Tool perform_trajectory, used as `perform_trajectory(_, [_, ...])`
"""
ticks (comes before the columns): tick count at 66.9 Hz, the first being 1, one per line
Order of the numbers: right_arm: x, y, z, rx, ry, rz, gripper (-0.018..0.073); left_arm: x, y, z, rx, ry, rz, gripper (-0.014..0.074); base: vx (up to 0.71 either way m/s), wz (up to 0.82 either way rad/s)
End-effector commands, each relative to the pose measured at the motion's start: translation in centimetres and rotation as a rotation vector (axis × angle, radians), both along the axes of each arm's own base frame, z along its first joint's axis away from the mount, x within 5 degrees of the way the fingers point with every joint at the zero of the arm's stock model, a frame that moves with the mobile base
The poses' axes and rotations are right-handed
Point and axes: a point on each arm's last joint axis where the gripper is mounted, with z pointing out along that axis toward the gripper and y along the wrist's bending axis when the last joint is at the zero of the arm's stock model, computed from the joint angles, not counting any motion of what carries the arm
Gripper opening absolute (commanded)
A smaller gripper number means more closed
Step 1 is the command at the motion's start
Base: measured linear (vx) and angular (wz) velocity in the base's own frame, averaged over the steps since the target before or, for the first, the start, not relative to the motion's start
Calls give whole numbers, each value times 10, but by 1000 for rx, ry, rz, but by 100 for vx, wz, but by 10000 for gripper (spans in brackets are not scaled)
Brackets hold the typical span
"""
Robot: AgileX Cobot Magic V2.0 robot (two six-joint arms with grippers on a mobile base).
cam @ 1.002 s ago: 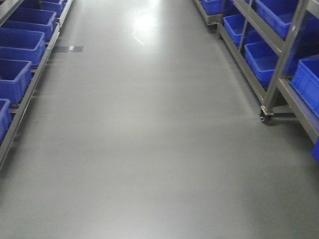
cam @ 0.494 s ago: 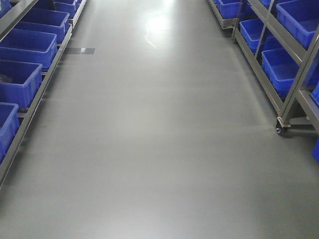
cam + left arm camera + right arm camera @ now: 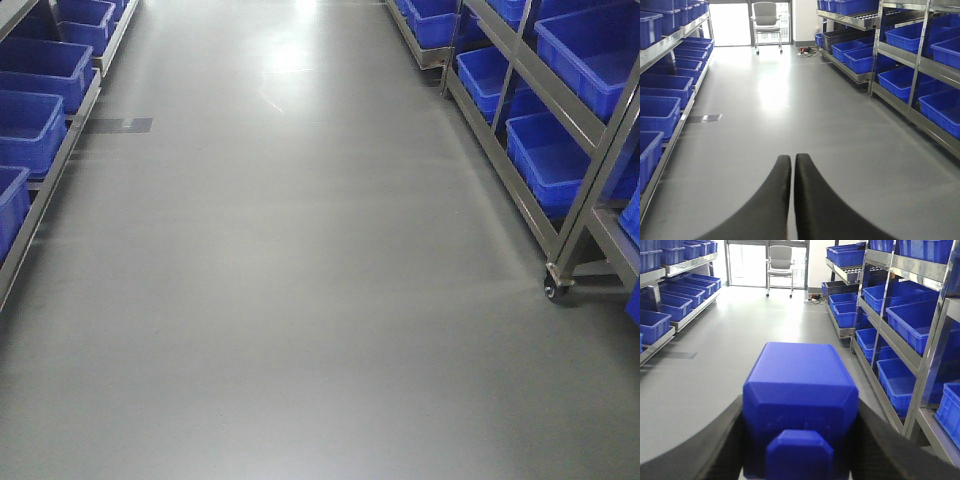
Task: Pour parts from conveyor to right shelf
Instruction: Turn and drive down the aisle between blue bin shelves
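One blue block (image 3: 800, 390) sat clamped in the right end effector (image 3: 800, 407). Its dark fingers (image 3: 715, 440) pressed on both sides, w/ the small stud facing the wrist cam. The block was held over the grey floor (image 3: 300, 300), just left of the right shelf (image 3: 931, 360) and not in any tub. The left end effector (image 3: 792, 161) had its 2 fingers together w/ nothing between them, also over the floor, left of the right shelf. Blue tubs (image 3: 900, 382) sat on the right shelf's tiers. Across the aisle from the right shelf, a 2nd rack (image 3: 670, 47) carried more blue tubs. Beyond the right shelf's far end stood a grey chair (image 3: 780, 260) by a bright doorway. A caster wheel (image 3: 551, 290) showed under one right shelf post.
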Motion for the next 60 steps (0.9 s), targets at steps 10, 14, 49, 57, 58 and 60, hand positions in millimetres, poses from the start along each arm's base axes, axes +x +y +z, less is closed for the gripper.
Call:
perform_trajectory(10, [1, -1, 17, -10, -104, -10, -2, -1, 0, 13, -15, -91, -4, -6, 49, -9])
perform_trajectory(14, [1, -1, 17, -10, -104, -10, -2, -1, 0, 13, -15, -91, -4, -6, 52, -6])
perform_trajectory(49, [1, -1, 17, -10, -104, -10, -2, -1, 0, 13, -15, -91, -4, -6, 57, 5])
perform_trajectory(57, [1, -1, 17, -10, -104, -10, -2, -1, 0, 13, -15, -91, -4, -6, 60, 14])
perform_trajectory(58, [1, -1, 17, -10, -104, -10, -2, -1, 0, 13, -15, -91, -4, -6, 60, 15])
perform_trajectory(60, [1, -1, 17, -10, -104, -10, -2, -1, 0, 13, -15, -91, -4, -6, 61, 15])
